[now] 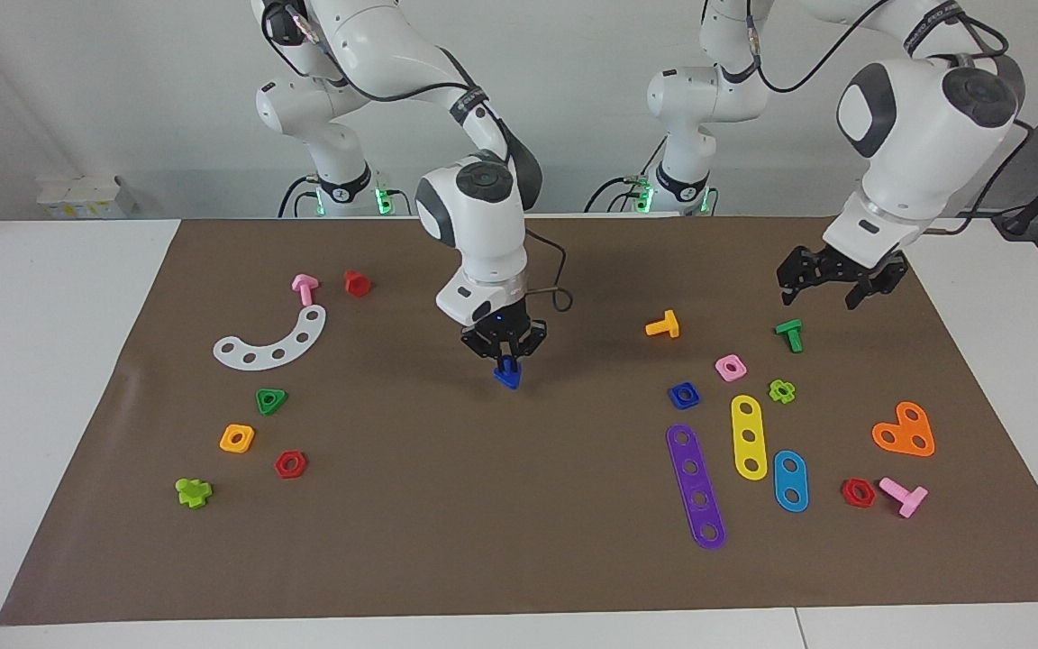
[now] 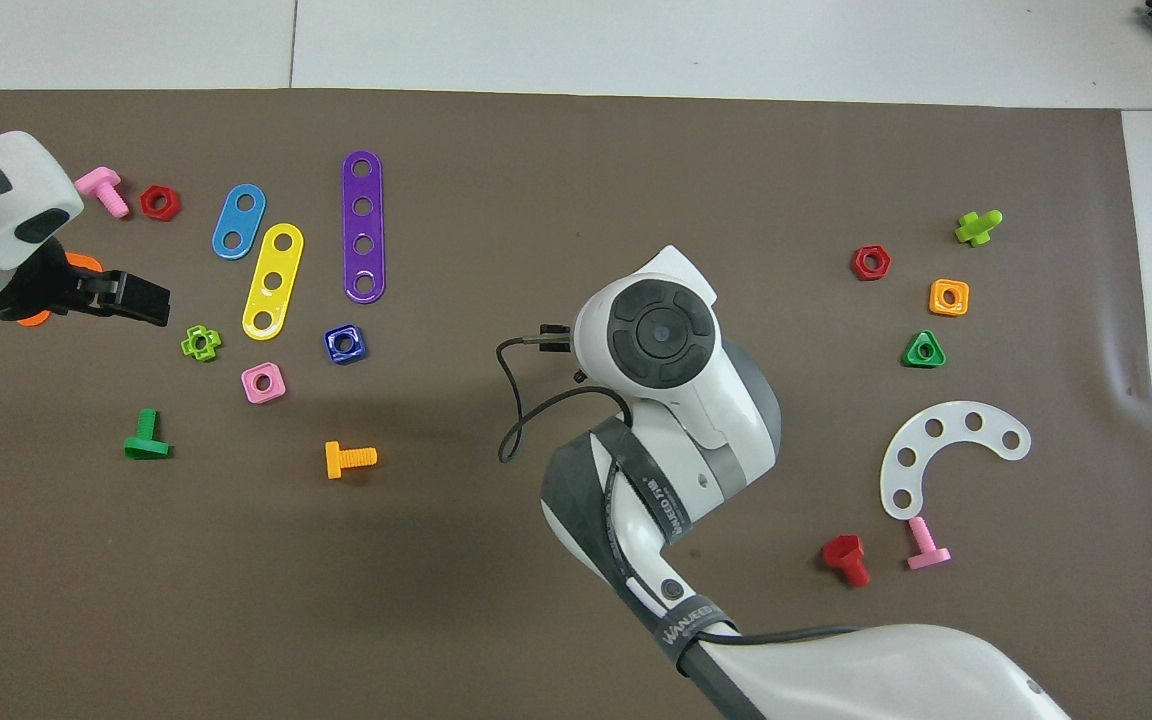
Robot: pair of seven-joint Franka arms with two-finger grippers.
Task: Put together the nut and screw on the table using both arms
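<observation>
My right gripper [image 1: 506, 358] is shut on the blue screw [image 1: 507, 373] and holds it head down, low over the middle of the brown mat [image 1: 519, 541]. In the overhead view the right arm's wrist hides both. The blue nut [image 1: 683, 395] lies flat on the mat toward the left arm's end, beside the pink square nut [image 1: 731, 367]; the nut also shows in the overhead view [image 2: 345, 344]. My left gripper [image 1: 833, 287] is open and empty in the air, over the mat near the green bolt [image 1: 789, 334]; it shows in the overhead view [image 2: 131, 298] too.
An orange bolt [image 1: 663, 325], a light green cross piece [image 1: 782, 390] and purple [image 1: 696, 485], yellow [image 1: 749, 436] and blue [image 1: 790, 480] strips lie around the nut. A white arc [image 1: 271, 342], green triangular nut, red nut and red bolt lie toward the right arm's end.
</observation>
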